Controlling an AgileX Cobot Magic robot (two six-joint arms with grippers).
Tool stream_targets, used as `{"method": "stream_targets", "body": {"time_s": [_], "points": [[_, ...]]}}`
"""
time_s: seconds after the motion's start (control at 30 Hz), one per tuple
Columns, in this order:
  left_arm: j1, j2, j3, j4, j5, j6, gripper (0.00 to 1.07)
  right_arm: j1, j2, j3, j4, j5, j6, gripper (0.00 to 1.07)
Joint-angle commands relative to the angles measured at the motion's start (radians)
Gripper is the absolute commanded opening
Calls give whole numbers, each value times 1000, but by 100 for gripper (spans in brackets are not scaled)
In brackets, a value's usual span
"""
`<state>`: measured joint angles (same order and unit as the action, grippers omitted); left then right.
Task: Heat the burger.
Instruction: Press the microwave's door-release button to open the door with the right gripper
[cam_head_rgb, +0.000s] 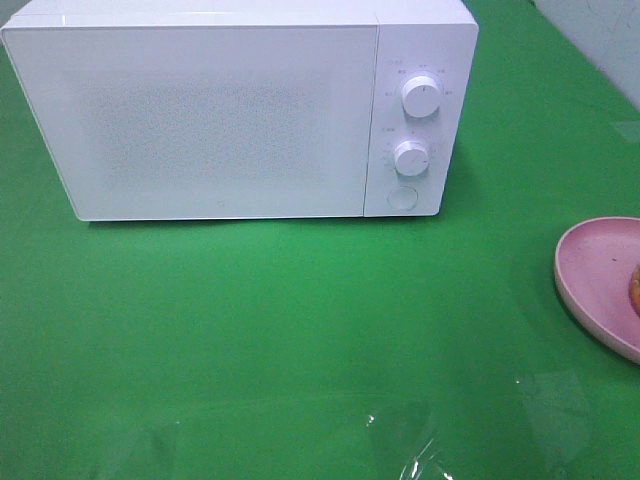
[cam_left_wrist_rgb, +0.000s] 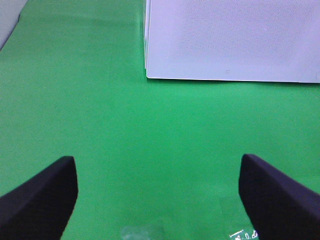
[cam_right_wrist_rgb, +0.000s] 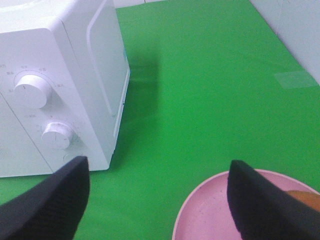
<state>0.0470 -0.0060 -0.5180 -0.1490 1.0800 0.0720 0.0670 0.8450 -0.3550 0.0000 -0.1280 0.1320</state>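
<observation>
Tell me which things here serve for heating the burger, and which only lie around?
For the job: burger (mostly hidden), pink plate under it, microwave, door shut.
Lying about: clear tape patch on the green cloth.

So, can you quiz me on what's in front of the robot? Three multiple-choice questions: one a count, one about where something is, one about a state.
1. How many raised dials does the microwave have?
A. None
B. Two
C. Four

2. Where is the burger?
A. On the pink plate
B. Inside the microwave
C. On top of the microwave

3. How is the microwave's door?
A. Wide open
B. Taken off
C. Shut

Answers:
1 B: two dials sit one above the other on the control panel.
2 A: the burger's edge shows resting on the plate, beside the microwave.
3 C: the door lies flush with the front.
</observation>
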Motion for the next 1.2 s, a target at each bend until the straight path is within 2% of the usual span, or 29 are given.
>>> {"method": "stream_targets", "body": {"time_s": [0.03,0.33,0.57,0.63,0.8,0.83,0.87,0.93,1.03,1.07,1.1,1.17,1.2], "points": [[3,-21,3,-3,-11,-4,80,-3,35,1,0,-80,-4,75],[3,-21,3,-3,-11,-4,80,-3,217,1,0,-314,-42,75],[3,-21,3,-3,-11,-4,80,-2,347,21,89,-528,-158,75],[3,-21,3,-3,-11,-4,80,33,395,51,169,-640,-210,75],[3,-21,3,-3,-11,-4,80,117,450,69,285,-732,-311,75],[3,-21,3,-3,-11,-4,80,167,482,69,342,-763,-358,75],[3,-21,3,-3,-11,-4,80,167,482,69,342,-763,-358,75],[3,-21,3,-3,-11,-4,80,256,546,69,429,-839,-389,75],[3,-21,3,-3,-11,-4,80,278,562,69,446,-858,-390,75],[3,-21,3,-3,-11,-4,80,318,588,69,486,-898,-394,75],[3,-21,3,-3,-11,-4,80,318,588,69,486,-898,-394,75],[3,-21,3,-3,-11,-4,80,404,637,68,573,-975,-422,75],[3,-21,3,-3,-11,-4,80,404,637,68,573,-975,-422,75]]}}
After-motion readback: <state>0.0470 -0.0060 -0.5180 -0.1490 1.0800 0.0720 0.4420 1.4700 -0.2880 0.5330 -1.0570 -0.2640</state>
